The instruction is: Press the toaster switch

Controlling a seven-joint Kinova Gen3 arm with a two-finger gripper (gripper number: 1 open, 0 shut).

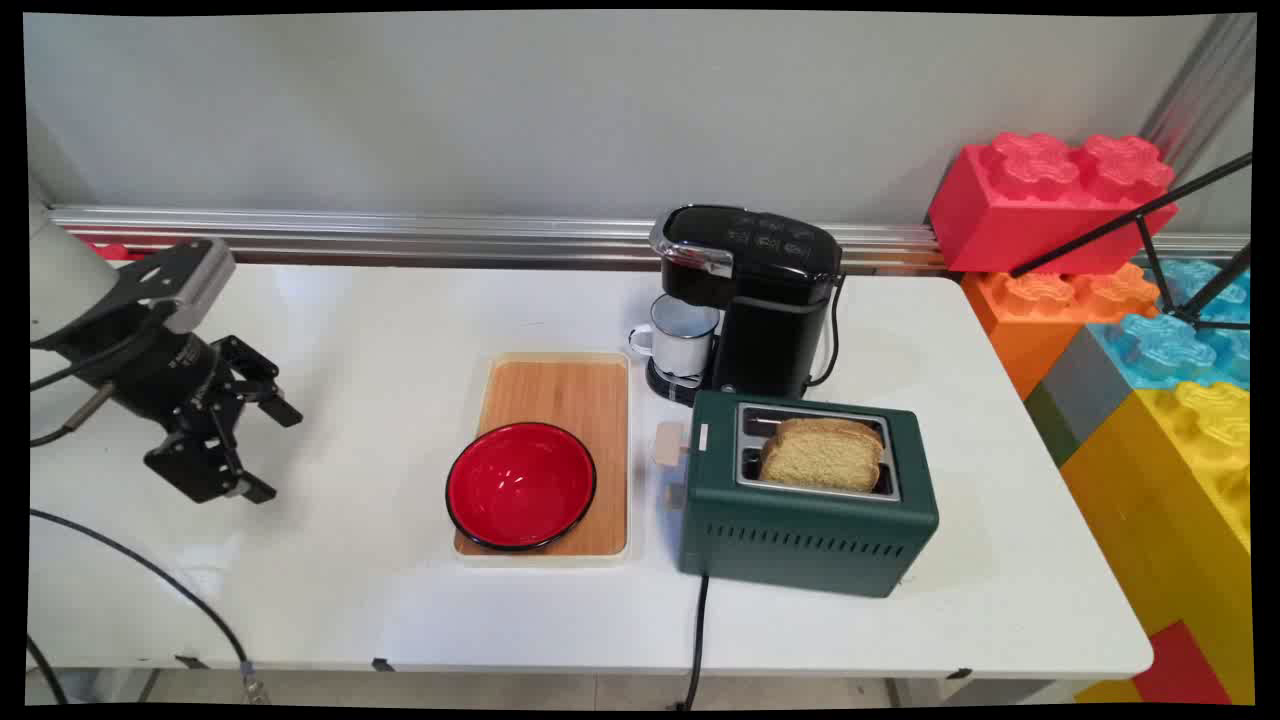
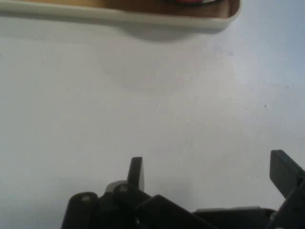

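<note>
While jaws (image 1: 268, 450) spread, gripper hovers w/o load, tray (image 1: 556, 385) nearest.

Bowl (image 1: 521, 486) sits on the near end of the tray (image 1: 575, 385), mid-table. Right of the tray there's the toaster (image 1: 810, 520) with bread (image 1: 822, 453) in its slots. Coffee maker (image 1: 755, 300) is behind it, mug (image 1: 680, 338) tucked under its spout.

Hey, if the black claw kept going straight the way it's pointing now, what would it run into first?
Probably the bare white table: the open black claw points down at it. The cream-rimmed wooden tray lies farther along, though depth is unclear.
</note>
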